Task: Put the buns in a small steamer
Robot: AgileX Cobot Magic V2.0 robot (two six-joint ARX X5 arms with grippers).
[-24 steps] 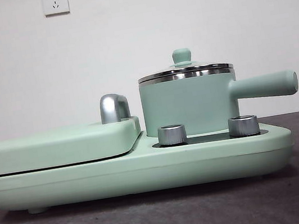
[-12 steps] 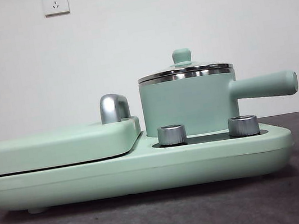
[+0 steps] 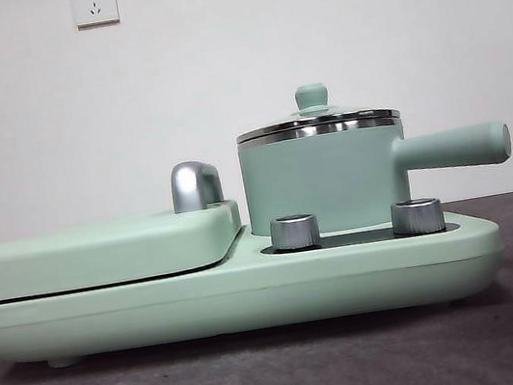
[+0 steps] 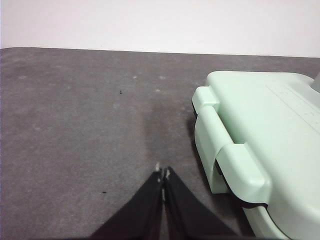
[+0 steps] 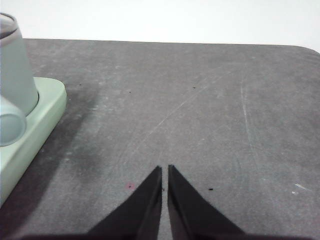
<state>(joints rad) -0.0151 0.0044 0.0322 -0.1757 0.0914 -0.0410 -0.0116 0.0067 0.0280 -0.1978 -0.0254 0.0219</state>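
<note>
Buns are out of my sight; the mint-green cylindrical steamer (image 3: 324, 177) stays lidded, its glass lid fragile, best lifted by its green knob (image 3: 312, 97). Left claw (image 4: 163, 173) and right claw (image 5: 164, 172) rest pressed together.

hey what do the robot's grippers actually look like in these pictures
Only the jaw tips show. The left gripper has two matte black, flat jaws tapering to narrow points, with small pale scuffs at the very tips. The right gripper has the same black wedge-shaped jaws, its tips plain. No cables, markings or arm links are in view.
</note>
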